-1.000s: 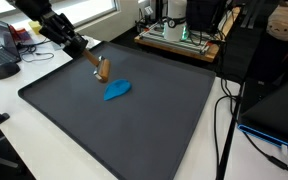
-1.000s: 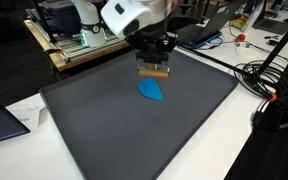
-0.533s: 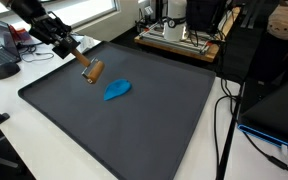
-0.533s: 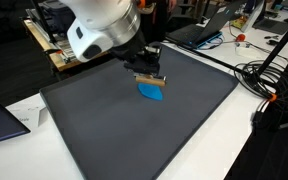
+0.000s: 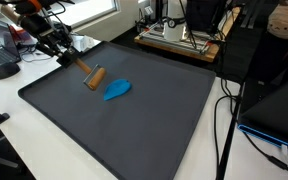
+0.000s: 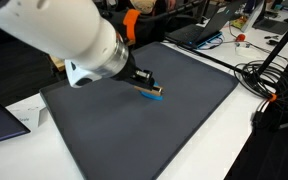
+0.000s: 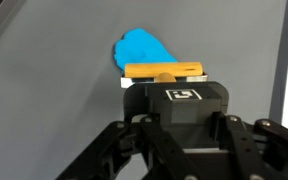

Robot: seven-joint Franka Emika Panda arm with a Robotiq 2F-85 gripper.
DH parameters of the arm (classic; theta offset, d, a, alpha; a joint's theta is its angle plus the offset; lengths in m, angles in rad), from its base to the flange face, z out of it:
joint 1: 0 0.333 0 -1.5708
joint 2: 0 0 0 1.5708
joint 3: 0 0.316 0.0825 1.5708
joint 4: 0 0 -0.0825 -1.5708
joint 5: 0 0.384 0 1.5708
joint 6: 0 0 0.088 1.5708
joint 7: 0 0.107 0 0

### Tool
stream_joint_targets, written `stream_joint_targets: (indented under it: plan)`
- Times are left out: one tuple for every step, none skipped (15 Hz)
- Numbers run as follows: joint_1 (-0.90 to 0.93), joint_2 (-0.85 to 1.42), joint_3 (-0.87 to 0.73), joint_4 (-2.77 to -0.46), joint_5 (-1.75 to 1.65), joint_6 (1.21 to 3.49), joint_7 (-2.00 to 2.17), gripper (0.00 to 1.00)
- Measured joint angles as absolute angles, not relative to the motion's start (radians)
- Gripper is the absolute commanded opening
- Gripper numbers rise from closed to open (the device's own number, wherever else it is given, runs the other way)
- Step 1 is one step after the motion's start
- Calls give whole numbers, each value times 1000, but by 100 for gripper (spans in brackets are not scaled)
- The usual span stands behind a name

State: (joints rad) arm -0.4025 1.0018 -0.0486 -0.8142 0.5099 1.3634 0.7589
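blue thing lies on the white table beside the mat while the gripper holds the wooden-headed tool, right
Not quite. The blue thing lies on the dark mat, not on the white table beside it, as an exterior view shows. The rest stands: the gripper holds the wooden-headed tool.

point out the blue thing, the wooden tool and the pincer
blue thing [image 5: 118, 90]: in an exterior view, middle of its top surface
wooden tool [image 5: 96, 77]: in an exterior view, on its brown head
pincer [image 5: 68, 54]: in an exterior view, between the fingertips, shut on the tool's handle
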Motion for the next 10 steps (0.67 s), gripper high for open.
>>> stream_joint_targets:
  plan:
    - [-404,1018,-48,-803,511,1363,775,23]
    - [-408,1031,-47,-794,512,1363,791,23]
    - [-413,1044,-45,-783,513,1363,804,23]
    - [-420,1055,-42,-774,514,1363,815,23]
    - [-428,1064,-38,-764,514,1362,823,23]
    - [-435,1074,-34,-753,514,1360,830,23]
    - [-443,1081,-30,-745,514,1358,834,23]
    - [-450,1089,-26,-735,514,1356,837,23]
    - [-456,1097,-22,-724,514,1353,840,23]
    - [-460,1104,-19,-716,514,1351,842,23]
